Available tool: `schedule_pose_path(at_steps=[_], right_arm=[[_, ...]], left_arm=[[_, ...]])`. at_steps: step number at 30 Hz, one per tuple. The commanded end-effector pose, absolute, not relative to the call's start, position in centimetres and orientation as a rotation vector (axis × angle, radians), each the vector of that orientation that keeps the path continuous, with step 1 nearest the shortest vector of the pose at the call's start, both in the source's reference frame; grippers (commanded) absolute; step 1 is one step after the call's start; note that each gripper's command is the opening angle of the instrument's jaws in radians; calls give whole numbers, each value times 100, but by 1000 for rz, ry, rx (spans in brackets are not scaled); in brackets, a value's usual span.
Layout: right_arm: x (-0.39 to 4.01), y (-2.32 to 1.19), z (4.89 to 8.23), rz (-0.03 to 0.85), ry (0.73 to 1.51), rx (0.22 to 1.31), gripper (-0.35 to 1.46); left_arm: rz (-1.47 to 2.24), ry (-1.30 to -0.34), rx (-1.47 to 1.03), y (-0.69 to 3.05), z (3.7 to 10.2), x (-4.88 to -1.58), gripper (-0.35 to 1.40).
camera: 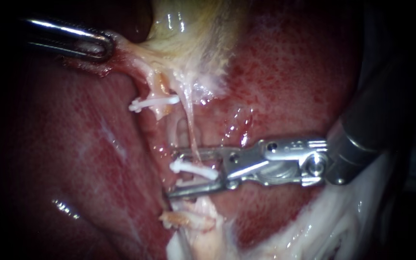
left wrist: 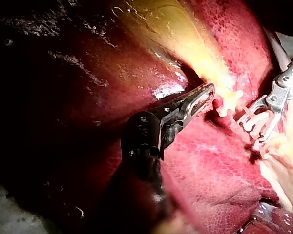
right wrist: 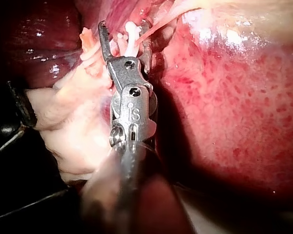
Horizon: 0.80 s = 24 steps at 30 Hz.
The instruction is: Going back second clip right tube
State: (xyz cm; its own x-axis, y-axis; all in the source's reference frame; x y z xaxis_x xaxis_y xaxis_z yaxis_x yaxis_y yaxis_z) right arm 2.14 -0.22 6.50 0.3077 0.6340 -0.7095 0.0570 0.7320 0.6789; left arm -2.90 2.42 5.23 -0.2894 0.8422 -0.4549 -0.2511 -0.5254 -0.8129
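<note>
Right instrument (camera: 175,174): slim metal jaws stand wide, straddling the white plastic clip (camera: 193,168) seated on the thin pale right tube (camera: 189,124), apparently free to withdraw. Left instrument (camera: 104,45) jaws clamp the edge of the pale yellow gallbladder (camera: 188,43), evidently to hold the tube taut.

Upper left: left instrument (camera: 73,41) clamped on the edge of the gallbladder (camera: 193,43), closing that corner.
Centre: right instrument (camera: 174,173), jaws apart, straddles the lower clip (camera: 193,168) on a tube (camera: 191,135); upper clip (camera: 154,103) just above.
Left, lower left: bare liver (camera: 73,159), open room.
Right edge: right instrument's shaft fills it.
Upper right of centre: liver bare, open.
</note>
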Motion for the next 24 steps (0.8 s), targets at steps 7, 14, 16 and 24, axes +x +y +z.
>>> schedule_pose_path(at_steps=[7,14,16,24], right_arm=[[198,-12,665,433,1215,664,50],[158,1,640,361,1231,572,50],[147,4,630,324,1218,536,50],[96,13,590,227,1200,451,50]], left_arm=[[1893,-812,-1198,241,522,-290,-35],[1893,-813,-1198,241,522,-288,-35],[1893,-813,-1198,241,522,-288,-35],[1893,-813,-1198,241,522,-287,-35]])
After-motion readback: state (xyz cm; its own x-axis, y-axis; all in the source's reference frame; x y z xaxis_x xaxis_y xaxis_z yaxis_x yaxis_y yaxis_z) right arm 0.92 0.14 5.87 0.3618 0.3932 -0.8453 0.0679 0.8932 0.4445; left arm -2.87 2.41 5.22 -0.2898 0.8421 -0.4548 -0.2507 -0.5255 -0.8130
